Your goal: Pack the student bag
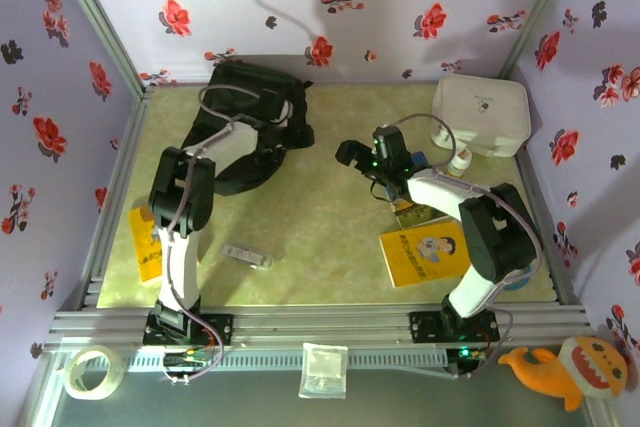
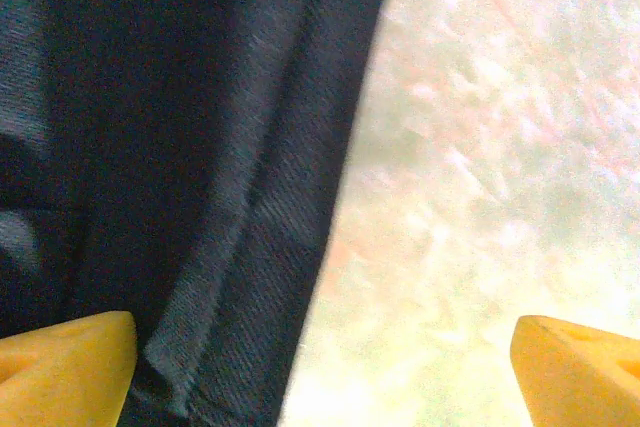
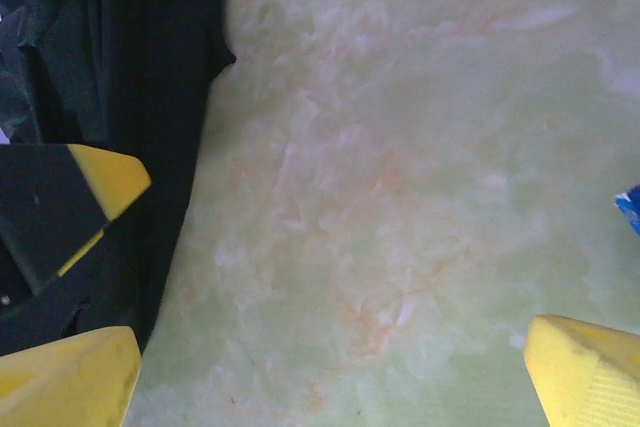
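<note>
The student bag (image 1: 258,117), of black woven fabric, is seen crumpled at the upper left of the top view, on a pale green marbled table (image 1: 320,237). The left gripper (image 2: 320,375) is held wide open over the bag's edge, with nothing gripped. The right gripper (image 3: 330,372) is spread wide and empty above bare table. A cartoon figure is printed on a yellow book (image 1: 424,255) at lower right; its writing cannot be read. A white rounded case (image 1: 481,113) is placed at upper right.
</note>
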Available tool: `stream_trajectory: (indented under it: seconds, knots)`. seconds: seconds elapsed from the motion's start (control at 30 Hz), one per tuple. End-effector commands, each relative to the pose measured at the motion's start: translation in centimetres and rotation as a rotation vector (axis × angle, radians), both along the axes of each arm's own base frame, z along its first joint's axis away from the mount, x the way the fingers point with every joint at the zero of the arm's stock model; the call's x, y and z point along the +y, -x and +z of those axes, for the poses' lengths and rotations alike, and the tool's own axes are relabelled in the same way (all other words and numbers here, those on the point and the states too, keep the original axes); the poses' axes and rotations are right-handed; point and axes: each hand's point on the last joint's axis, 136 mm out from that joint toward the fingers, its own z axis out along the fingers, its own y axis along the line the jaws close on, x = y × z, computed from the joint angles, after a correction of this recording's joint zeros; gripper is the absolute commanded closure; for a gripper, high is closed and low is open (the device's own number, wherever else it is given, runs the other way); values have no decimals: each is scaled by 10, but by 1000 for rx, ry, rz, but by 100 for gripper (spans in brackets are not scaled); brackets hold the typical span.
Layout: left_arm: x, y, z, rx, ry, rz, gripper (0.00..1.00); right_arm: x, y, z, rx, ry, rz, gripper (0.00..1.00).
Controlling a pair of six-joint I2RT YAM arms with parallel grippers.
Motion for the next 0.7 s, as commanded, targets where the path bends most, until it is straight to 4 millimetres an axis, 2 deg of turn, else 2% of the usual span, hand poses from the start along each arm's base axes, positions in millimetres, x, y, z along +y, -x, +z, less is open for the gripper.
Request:
stream_trajectory:
  seconds: [0.0,0.07,0.2,0.27,0.33,0.4,0.5,0.67]
  knots:
    - [-24,30,-16,79,19,-54,6,-14,8,9,-31,20,-56,1]
    - [-38,43,-13,93,53,-73,6,-26,15,9,-43,43,-89,1]
    - [-68,69,6,98,155,-125,6,-51,28,13,-69,86,-166,1]
    - [-76,77,16,101,187,-144,7,-62,33,14,-78,99,-201,1]
    - [-75,81,28,89,204,-141,7,-63,35,19,-92,89,-197,1]
    - [-67,82,46,58,218,-134,7,-56,33,24,-85,69,-158,1]
    - [-43,80,70,17,239,-97,7,-29,30,32,-59,6,-48,1]
    - [5,88,85,-16,217,-38,7,13,19,29,32,-88,50,4]
